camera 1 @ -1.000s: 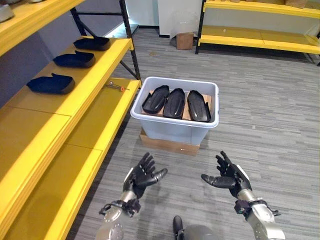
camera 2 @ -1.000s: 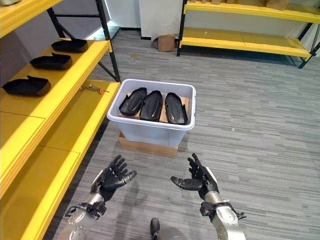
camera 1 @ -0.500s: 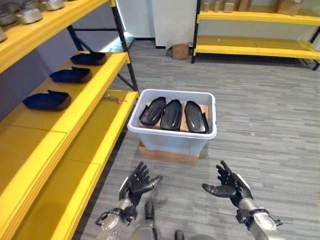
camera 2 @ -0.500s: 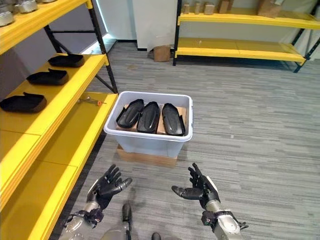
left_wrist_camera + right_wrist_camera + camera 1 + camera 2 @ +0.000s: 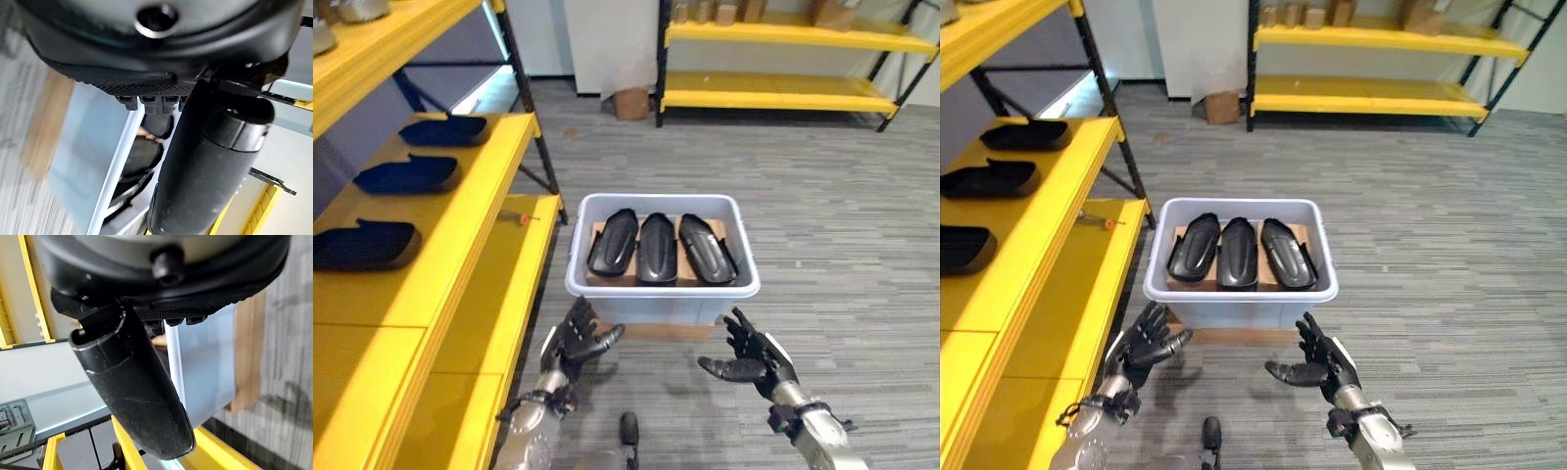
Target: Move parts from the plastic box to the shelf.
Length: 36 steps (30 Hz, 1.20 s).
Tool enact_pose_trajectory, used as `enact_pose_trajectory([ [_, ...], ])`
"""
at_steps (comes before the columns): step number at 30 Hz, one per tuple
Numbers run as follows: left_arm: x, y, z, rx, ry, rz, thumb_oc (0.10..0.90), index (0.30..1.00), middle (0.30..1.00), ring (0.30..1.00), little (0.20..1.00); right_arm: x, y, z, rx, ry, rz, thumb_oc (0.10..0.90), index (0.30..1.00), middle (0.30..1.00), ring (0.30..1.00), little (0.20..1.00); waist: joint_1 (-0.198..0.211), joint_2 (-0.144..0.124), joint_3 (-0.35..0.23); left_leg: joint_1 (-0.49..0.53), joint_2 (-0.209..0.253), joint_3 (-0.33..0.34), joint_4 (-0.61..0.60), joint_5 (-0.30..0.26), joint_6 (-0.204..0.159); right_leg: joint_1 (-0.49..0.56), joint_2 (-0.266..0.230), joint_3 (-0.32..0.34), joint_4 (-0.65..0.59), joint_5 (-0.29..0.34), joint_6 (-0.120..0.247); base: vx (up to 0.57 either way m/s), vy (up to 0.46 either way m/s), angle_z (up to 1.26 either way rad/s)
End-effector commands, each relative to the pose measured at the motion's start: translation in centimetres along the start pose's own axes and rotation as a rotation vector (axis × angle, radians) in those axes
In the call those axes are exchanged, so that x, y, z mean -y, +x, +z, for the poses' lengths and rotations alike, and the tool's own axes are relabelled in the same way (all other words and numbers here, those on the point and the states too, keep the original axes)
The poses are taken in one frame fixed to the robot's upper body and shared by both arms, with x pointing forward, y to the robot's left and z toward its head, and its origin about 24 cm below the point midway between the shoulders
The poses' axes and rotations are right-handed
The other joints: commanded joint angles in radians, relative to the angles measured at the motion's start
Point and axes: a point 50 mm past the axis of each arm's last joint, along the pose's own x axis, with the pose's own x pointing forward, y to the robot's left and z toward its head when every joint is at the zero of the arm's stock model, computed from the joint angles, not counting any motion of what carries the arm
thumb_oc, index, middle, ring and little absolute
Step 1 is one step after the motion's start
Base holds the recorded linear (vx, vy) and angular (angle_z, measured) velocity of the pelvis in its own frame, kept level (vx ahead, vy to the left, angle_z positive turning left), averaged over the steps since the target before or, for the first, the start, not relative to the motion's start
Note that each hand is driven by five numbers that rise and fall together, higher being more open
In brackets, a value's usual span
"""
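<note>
The pale grey plastic box sits on the carpeted floor, resting on a flat cardboard slab that shows under its near edge. Inside the box lie three black parts side by side — each long, shell-shaped and running from the near wall to the far wall, on a brown cardboard liner.

The left hand hangs just before the box's near left corner, palm turned inward, its fingers spread and released, grasping nothing. The right hand hangs before the box's near right corner, well apart from the left, with its fingers likewise spread and empty. Neither hand touches the box.

To the left of the box stands the yellow shelf. Its middle level carries three more dark parts in a row, spaced apart. On the lower level, near the box's far left corner, lies a small tool with an orange tip.

Beyond the box, across the floor, a second yellow rack lines the back wall, with a small cardboard carton on the floor beside it.
</note>
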Motion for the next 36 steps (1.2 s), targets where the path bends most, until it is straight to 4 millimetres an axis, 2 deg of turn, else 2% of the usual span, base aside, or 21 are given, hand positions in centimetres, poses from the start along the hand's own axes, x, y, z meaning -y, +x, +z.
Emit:
enact_pose_trajectory([
  [1,2.1,0.7,2.5,0.113,0.076,-0.133,0.9,1.0,1.0,1.0,1.0,-0.1,1.5,4.7,0.226,-0.061,0.006,0.9,1.0,1.0,1.0,1.0,0.014,0.011,-0.08,-0.002,0.109,-0.025,0.062,-0.156,-0.057,-0.145,0.034,-0.033,0.042,0.077,-0.002,0.19,0.178,0.27],
  [3,2.1,0.8,2.6,0.111,0.09,-0.138,0.9,1.0,1.0,1.0,1.0,-0.3,1.6,4.7,0.23,-0.058,0.008,0.9,1.0,1.0,1.0,1.0,0.014,0.01,-0.082,0.001,0.103,-0.02,0.062,-0.161,-0.047,-0.158,0.029,-0.036,0.084,0.089,0.004,0.09,0.092,0.11],
  [5,1.8,0.8,2.5,0.094,0.096,-0.136,0.9,1.0,1.0,1.0,1.0,-0.3,1.6,4.4,0.206,-0.061,-0.034,0.9,1.0,1.0,1.0,1.0,0.015,0.005,-0.09,0.016,0.079,0.0,0.064,-0.184,-0.013,-0.205,0.004,-0.06,0.248,0.171,0.032,0.18,0.165,0.05],
  [6,1.7,0.7,2.5,0.094,0.095,-0.134,0.9,1.0,1.0,1.0,1.0,-0.2,1.6,4.2,0.201,-0.061,-0.044,0.9,1.0,1.0,1.0,1.0,0.015,0.009,-0.088,0.026,0.077,0.001,0.061,-0.188,-0.008,-0.228,-0.003,-0.066,0.3,0.199,0.035,0.11,0.106,0.04],
  [7,1.7,0.7,2.5,0.094,0.095,-0.134,0.9,1.0,1.0,1.0,1.0,-0.2,1.6,4.2,0.201,-0.061,-0.044,0.9,1.0,1.0,1.0,1.0,0.016,0.008,-0.088,0.026,0.077,0.002,0.062,-0.188,-0.008,-0.23,-0.004,-0.065,0.302,0.198,0.035,0.08,0.085,0.01],
  [9,1.5,0.3,2.5,0.101,0.088,-0.141,0.9,1.0,1.0,1.0,1.0,0.2,1.5,4.1,0.21,-0.083,-0.059,0.9,1.0,1.0,1.0,1.0,0.017,0.023,-0.075,0.067,0.075,0.005,0.039,-0.198,0.008,-0.317,-0.006,-0.087,0.446,0.246,0.037,0.15,0.081,-0.04],
  [10,1.4,0.1,2.7,0.106,0.092,-0.144,0.9,1.0,1.0,1.0,1.0,0.4,1.4,4.2,0.219,-0.095,-0.063,0.9,1.0,1.0,1.0,1.0,0.018,0.025,-0.068,0.08,0.074,0.006,0.027,-0.198,0.009,-0.347,0.001,-0.089,0.446,0.247,0.037,0.13,-0.008,-0.09],
  [11,1.4,0.0,2.8,0.109,0.093,-0.145,0.9,1.0,1.0,1.0,1.0,0.5,1.4,4.4,0.225,-0.092,-0.061,0.9,1.0,1.0,1.0,1.0,0.016,0.026,-0.064,0.088,0.075,0.004,0.022,-0.198,0.008,-0.36,0.01,-0.089,0.421,0.244,0.036,0.11,-0.112,-0.17],
  [12,1.2,0.0,3.0,0.115,0.094,-0.141,0.9,1.0,1.0,1.0,1.0,0.7,1.4,4.6,0.236,-0.089,-0.059,0.9,1.0,1.0,1.0,1.0,0.012,0.024,-0.054,0.103,0.078,0.0,0.011,-0.197,0.003,-0.377,0.023,-0.089,0.344,0.237,0.035,0.11,-0.214,-0.17],
  [14,0.7,0.2,3.8,0.129,0.101,-0.141,0.9,1.0,1.0,1.0,1.0,1.3,1.3,5.3,0.251,-0.099,-0.07,0.9,1.0,1.0,1.0,1.0,0.006,0.008,-0.035,0.128,0.085,-0.005,-0.008,-0.2,-0.014,-0.366,0.023,-0.097,0.07,0.232,0.038,0.12,-0.265,-0.12],
  [15,0.7,0.2,3.9,0.132,0.104,-0.145,0.9,1.0,1.0,1.0,1.0,1.4,1.3,5.4,0.253,-0.105,-0.074,0.9,1.0,1.0,1.0,1.0,0.004,0.007,-0.03,0.135,0.087,-0.006,-0.011,-0.201,-0.018,-0.361,0.023,-0.1,0.039,0.237,0.04,0.14,-0.281,-0.06],
  [16,0.6,0.1,4.5,0.151,0.114,-0.14,0.9,1.0,1.0,1.0,1.0,1.6,1.4,5.8,0.255,-0.122,-0.079,0.9,1.0,1.0,1.0,1.0,0.0,-0.005,-0.017,0.167,0.091,0.001,-0.029,-0.214,-0.029,-0.385,0.013,-0.098,-0.088,0.31,0.067,0.13,-0.242,-0.03],
  [18,0.6,-0.1,4.6,0.156,0.117,-0.138,0.9,1.0,1.0,1.0,1.0,1.6,1.6,6.0,0.249,-0.132,-0.093,0.9,1.0,1.0,1.0,1.0,-0.002,-0.01,-0.007,0.2,0.098,0.007,-0.044,-0.226,-0.034,-0.423,-0.001,-0.1,-0.158,0.374,0.088,0.15,-0.277,-0.07],
  [20,0.6,-0.4,4.5,0.158,0.118,-0.139,0.9,1.0,1.0,1.0,1.0,1.7,1.6,5.8,0.244,-0.14,-0.115,0.9,1.0,1.0,1.0,1.0,-0.004,-0.008,0.0,0.226,0.109,0.007,-0.052,-0.233,-0.036,-0.451,-0.004,-0.101,-0.163,0.391,0.096,0.14,-0.278,-0.07],
  [23,0.4,-0.6,4.3,0.161,0.116,-0.116,0.9,1.0,1.0,1.0,1.0,2.2,1.3,5.2,0.222,-0.125,-0.145,0.9,1.0,1.0,1.0,1.0,-0.005,-0.02,-0.017,0.231,0.12,0.006,-0.057,-0.233,-0.046,-0.411,0.003,-0.105,-0.177,0.384,0.089,0.13,-0.302,0.05],
  [27,-0.2,-1.4,3.9,0.158,0.099,-0.103,0.9,1.0,1.0,1.0,1.0,2.1,0.7,4.3,0.157,-0.175,-0.128,0.9,1.0,1.0,1.0,1.0,-0.012,-0.02,-0.045,0.262,0.165,0.055,-0.085,-0.219,-0.077,-0.342,0.014,-0.135,-0.202,0.335,0.06,0.15,-0.277,0.05],
  [30,-0.6,-1.9,4.1,0.199,0.085,-0.059,0.9,1.0,1.0,1.0,1.0,2.6,0.2,4.0,0.125,-0.24,-0.123,0.9,1.0,1.0,1.0,1.0,-0.014,-0.017,-0.056,0.26,0.187,0.066,-0.09,-0.209,-0.093,-0.314,0.027,-0.138,-0.21,0.307,0.039,0.1,-0.218,-0.14],
  [31,-1.2,-2.2,5.0,0.274,0.017,0.001,0.9,1.0,1.0,1.0,1.0,3.5,-0.2,4.5,0.135,-0.313,-0.154,0.9,1.0,1.0,1.0,1.0,-0.011,-0.017,-0.055,0.23,0.218,0.073,-0.063,-0.198,-0.109,-0.296,0.037,-0.138,-0.201,0.274,0.015,0.07,-0.284,-0.03],
  [36,-1.2,-1.8,6.9,0.381,-0.085,0.018,0.9,1.0,1.0,1.0,1.0,4.0,0.0,7.1,0.254,-0.438,-0.204,0.9,1.0,1.0,1.0,1.0,-0.006,-0.028,-0.04,0.166,0.254,0.078,0.038,-0.207,-0.124,-0.299,0.057,-0.142,-0.169,0.237,-0.021,0.03,-0.261,0.06],
])
